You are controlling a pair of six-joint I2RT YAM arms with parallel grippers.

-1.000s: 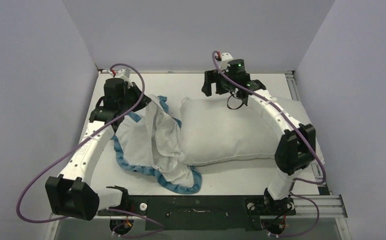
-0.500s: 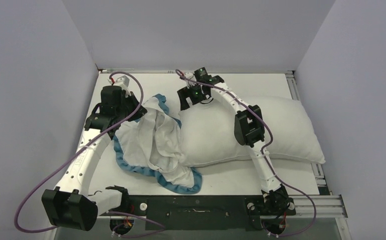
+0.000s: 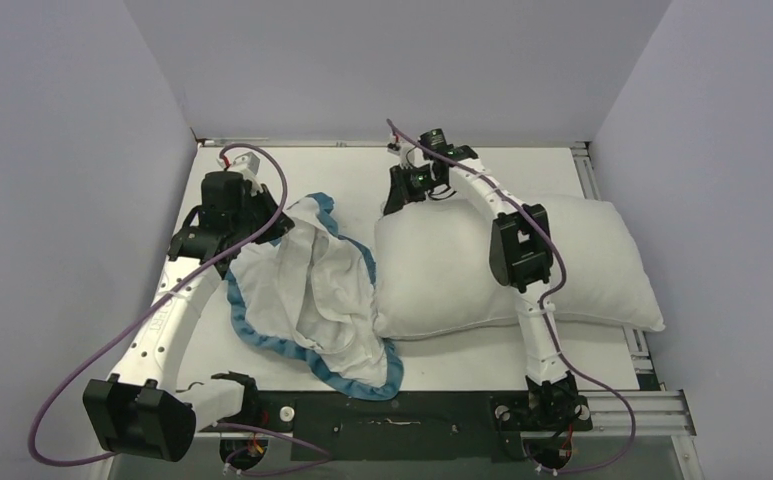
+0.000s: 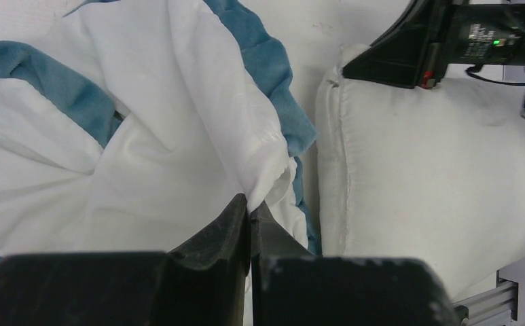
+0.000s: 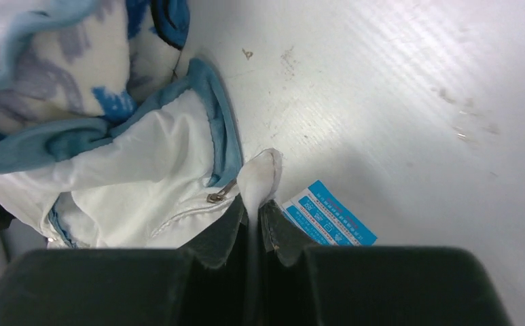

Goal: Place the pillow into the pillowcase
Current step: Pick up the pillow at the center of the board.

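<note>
Pillow [image 3: 602, 260]: it lies flat on the right half of the counter [image 3: 462, 362], with its long side going left to right. Its right end reaches the right edge of the counter.
Pillowcase [image 3: 297, 290]: it lies crumpled on the left-middle part of the counter, white inner face up. The blue ruffle runs around its near and far sides. Its right side touches the left end of the pillow.
Left gripper [image 4: 250, 204]: the fingers are together and clamped on a fold of the white cloth of the pillowcase, at the far side of it, toward the far left corner of the counter.
Right gripper [image 5: 254, 204]: the fingers are pressed together on the far left corner of the pillow. A small white tip of the corner sticks out between them.
Label [image 5: 331, 221]: a blue and white printed tag lies on the counter, just beside the right gripper.
Zipper pull [image 5: 217, 196]: small, of metal, at the blue edge of the pillowcase and near the pinched pillow corner.
Patterned face: in the right wrist view a part of the blue-white outer side of the pillowcase shows at the upper left.
</note>
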